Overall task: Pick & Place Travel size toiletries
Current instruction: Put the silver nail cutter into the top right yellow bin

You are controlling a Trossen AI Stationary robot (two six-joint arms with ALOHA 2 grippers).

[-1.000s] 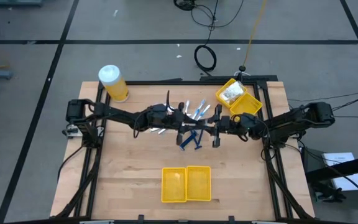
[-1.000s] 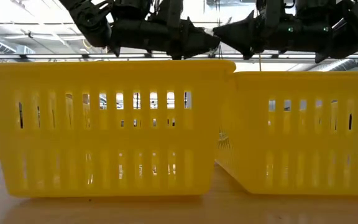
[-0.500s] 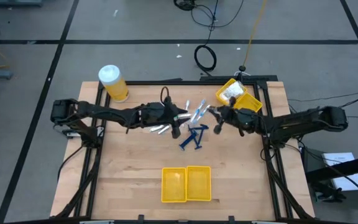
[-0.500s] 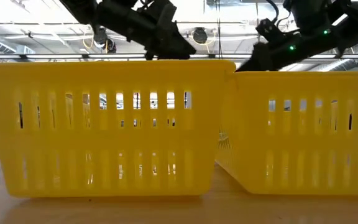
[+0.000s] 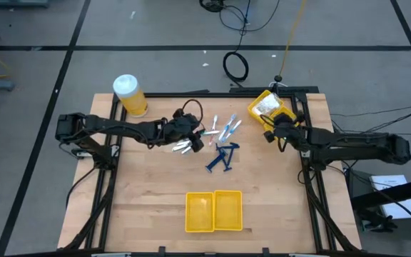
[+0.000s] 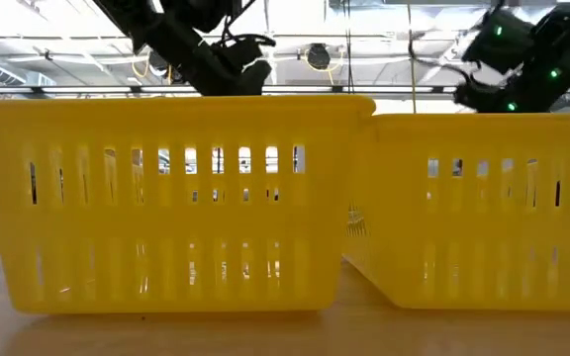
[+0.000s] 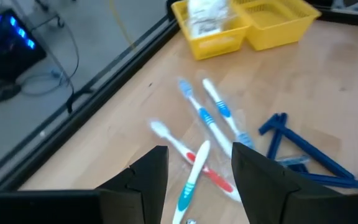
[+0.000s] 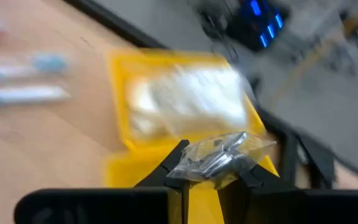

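My right gripper (image 8: 205, 178) is shut on a small clear packet of silvery pieces (image 8: 215, 154). It hovers at the near edge of the far-right yellow bin (image 5: 285, 118), which holds a clear packet of white bits (image 8: 188, 102). My left gripper (image 7: 199, 177) is open above the white and light-blue toothbrushes (image 7: 213, 121), which lie flat on the table. Beside them lie two dark blue razors (image 5: 222, 157) and small silvery pieces (image 5: 183, 148). In the high view the left gripper (image 5: 195, 137) is left of the toothbrushes and the right gripper (image 5: 269, 133) is to their right. My right gripper pinches the clear packet between its two fingers by the packet's lower part (image 8: 207, 167). The crumpled upper part with the silvery pieces sticks out past the fingertips. The packet is lifted clear of the table, over the yellow bin's near edge.
A second two-compartment yellow bin (image 5: 214, 211) stands at the table's near middle and fills the low view (image 6: 166, 198). A yellow jar with a white lid (image 5: 130, 95) stands at the far left corner. Bare wood lies around the near bin.
My right gripper has moved from beside the razors toward the table's right and far edge, carrying the packet to the far-right bin. My left gripper has drawn back slightly to the left, tipping down over the toothbrushes. The toiletries on the table have stayed put.
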